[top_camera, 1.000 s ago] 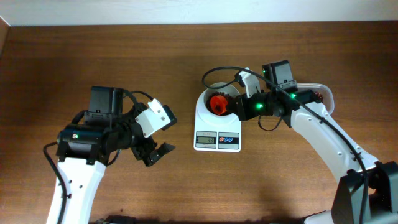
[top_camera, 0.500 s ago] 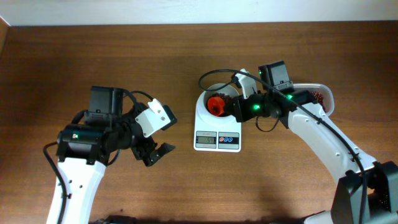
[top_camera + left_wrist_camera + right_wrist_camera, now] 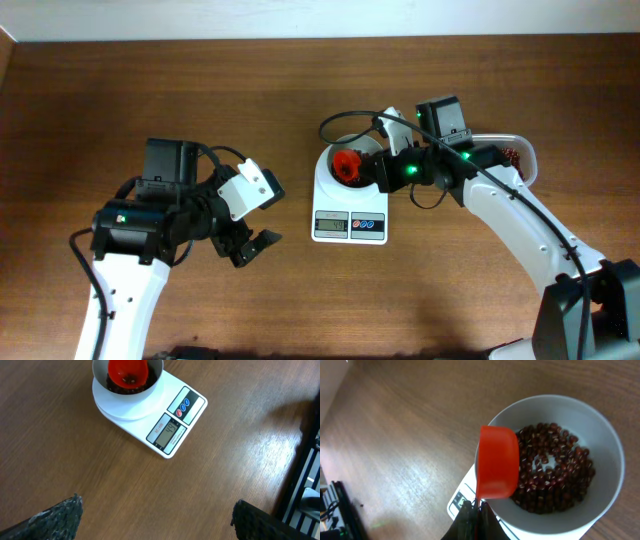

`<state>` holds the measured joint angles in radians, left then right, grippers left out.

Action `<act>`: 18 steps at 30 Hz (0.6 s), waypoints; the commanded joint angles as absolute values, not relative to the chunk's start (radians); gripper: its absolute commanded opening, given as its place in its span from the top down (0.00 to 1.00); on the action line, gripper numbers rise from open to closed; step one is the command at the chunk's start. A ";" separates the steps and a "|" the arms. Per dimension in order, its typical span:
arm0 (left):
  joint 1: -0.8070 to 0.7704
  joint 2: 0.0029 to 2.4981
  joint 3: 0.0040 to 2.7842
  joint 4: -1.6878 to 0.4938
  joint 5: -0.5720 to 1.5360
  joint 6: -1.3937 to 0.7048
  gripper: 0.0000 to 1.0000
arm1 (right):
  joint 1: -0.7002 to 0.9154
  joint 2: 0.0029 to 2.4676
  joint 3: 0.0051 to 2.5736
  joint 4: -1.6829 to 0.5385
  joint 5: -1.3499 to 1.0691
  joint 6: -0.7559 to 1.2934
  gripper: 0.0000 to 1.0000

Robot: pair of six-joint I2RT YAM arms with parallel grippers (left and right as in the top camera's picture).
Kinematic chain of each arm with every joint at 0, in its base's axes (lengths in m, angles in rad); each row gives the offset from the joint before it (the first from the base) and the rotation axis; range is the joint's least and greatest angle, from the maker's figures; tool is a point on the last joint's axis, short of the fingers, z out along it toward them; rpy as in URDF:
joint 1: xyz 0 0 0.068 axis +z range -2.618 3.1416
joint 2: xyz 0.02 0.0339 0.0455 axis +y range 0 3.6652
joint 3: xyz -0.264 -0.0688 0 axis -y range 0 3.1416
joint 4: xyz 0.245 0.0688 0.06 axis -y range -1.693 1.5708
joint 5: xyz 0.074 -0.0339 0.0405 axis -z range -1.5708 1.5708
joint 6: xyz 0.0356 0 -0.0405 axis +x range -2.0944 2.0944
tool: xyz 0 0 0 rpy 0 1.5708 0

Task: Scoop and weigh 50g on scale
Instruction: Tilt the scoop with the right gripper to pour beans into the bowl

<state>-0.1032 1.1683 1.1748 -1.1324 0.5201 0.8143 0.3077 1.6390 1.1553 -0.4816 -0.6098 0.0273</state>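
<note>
The left gripper (image 3: 252, 245) hangs idle over the bare wooden table (image 3: 150, 90), its fingers spread wide with nothing between them; well ahead of those fingers and apart from them stands the scale (image 3: 349, 208), its grey display (image 3: 166, 433) lit, the digits reading 49. Above the scale's round white bowl (image 3: 605, 435) tilts the orange scoop (image 3: 496, 462), its handle clamped in the right gripper (image 3: 474, 516), whose fingers are pinched together on it; just past the scoop's lip the beans (image 3: 555, 470) lie in a loose dark heap across the bowl's floor, and a few cling inside the scoop in the left wrist view. Behind the right gripper, half hidden by the arm, sits the clear tub (image 3: 518, 152) with more beans showing at its edge. By the look of it the pouring step is in hand; the next move likely calls for a gentle tip or shake to shed the last grains, a check of the display, then either a return to the tub or a stop.
</note>
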 commanded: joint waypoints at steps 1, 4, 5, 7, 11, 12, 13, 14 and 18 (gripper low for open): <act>-0.098 1.170 1.194 -1.131 0.524 0.809 0.01 | 0.314 1.643 1.161 -0.465 -0.590 0.035 0.96; -0.098 1.170 1.194 -1.131 0.523 0.809 0.01 | 0.314 1.649 1.161 -0.465 -0.590 0.035 0.96; -0.098 1.170 1.194 -1.131 0.524 0.809 0.01 | 0.314 1.650 1.161 -0.465 -0.590 0.035 0.96; -0.098 1.170 1.194 -1.131 0.524 0.809 0.01 | 0.314 1.657 1.161 -0.465 -0.590 0.035 0.96; -0.098 1.170 1.194 -1.131 0.524 0.809 0.01 | 0.314 1.678 1.161 -0.465 -0.590 0.035 0.96; -0.098 1.170 1.194 -1.131 0.523 0.809 0.01 | 0.314 1.683 1.161 -0.464 -0.590 0.035 0.96; -0.098 1.170 1.194 -1.131 0.524 0.809 0.01 | 0.315 1.688 1.161 -0.464 -0.591 0.035 0.96; -0.098 1.170 1.194 -1.131 0.523 0.809 0.01 | 0.315 1.690 1.161 -0.465 -0.591 0.035 0.96; -0.098 1.170 1.194 -1.131 0.523 0.809 0.01 | 0.315 1.691 1.161 -0.466 -0.619 0.035 0.96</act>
<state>-0.1032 1.1683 1.1748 -1.1324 0.5201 0.8143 0.3077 1.6794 1.1553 -0.4675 -0.5991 0.0296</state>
